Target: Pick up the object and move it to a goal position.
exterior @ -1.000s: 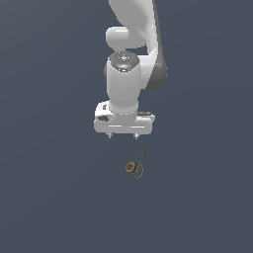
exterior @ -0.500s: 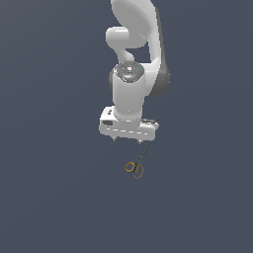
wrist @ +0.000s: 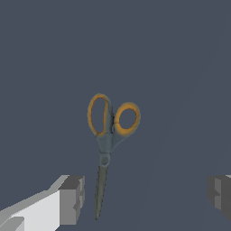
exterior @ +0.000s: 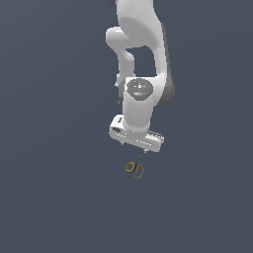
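In the exterior view my gripper [exterior: 132, 147] hangs under the white arm [exterior: 141, 59], tilted, its lower edge just above the scissors [exterior: 135, 167]. The fingers are too small here to judge their spread. The scissors lie on the plain dark floor [exterior: 49, 197], ring handles toward the camera, blade tips up under my hand — whether anything touches, I cannot tell.

In the wrist view my fingers [wrist: 72, 199] stand wide apart, holding nothing. The scissors [wrist: 107, 140] lie between them, nearer one finger, blades closed and pointing back toward me, orange rings away. Open floor [wrist: 180, 67] lies all round — nothing blocks me.
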`<state>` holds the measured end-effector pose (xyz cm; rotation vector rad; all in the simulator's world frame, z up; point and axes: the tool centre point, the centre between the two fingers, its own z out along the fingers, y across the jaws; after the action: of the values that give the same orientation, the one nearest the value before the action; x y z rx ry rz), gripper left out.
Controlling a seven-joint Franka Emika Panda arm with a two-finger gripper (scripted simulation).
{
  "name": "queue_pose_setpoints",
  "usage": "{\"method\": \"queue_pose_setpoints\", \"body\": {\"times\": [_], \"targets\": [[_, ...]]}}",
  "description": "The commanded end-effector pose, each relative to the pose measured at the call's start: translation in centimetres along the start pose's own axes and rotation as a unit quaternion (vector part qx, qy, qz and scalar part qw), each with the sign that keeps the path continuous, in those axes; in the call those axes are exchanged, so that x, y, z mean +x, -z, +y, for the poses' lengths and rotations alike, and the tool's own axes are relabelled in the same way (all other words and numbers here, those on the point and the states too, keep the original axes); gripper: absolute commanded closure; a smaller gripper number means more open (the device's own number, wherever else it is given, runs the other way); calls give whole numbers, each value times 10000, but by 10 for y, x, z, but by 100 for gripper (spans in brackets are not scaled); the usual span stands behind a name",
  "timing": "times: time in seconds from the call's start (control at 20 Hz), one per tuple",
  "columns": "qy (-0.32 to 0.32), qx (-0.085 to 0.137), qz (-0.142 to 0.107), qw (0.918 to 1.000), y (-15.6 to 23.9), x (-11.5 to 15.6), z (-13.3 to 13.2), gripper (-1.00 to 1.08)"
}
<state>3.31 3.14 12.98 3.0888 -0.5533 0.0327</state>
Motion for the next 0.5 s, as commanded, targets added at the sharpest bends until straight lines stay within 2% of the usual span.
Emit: {"method": "queue_pose_setpoints", "body": {"times": [0.0,0.45], "targets": [[-294,3,-18,9996,-11,-2,-8,-92],[-1236,-4,-75,9923,-48,-9,-33,-92]]}}
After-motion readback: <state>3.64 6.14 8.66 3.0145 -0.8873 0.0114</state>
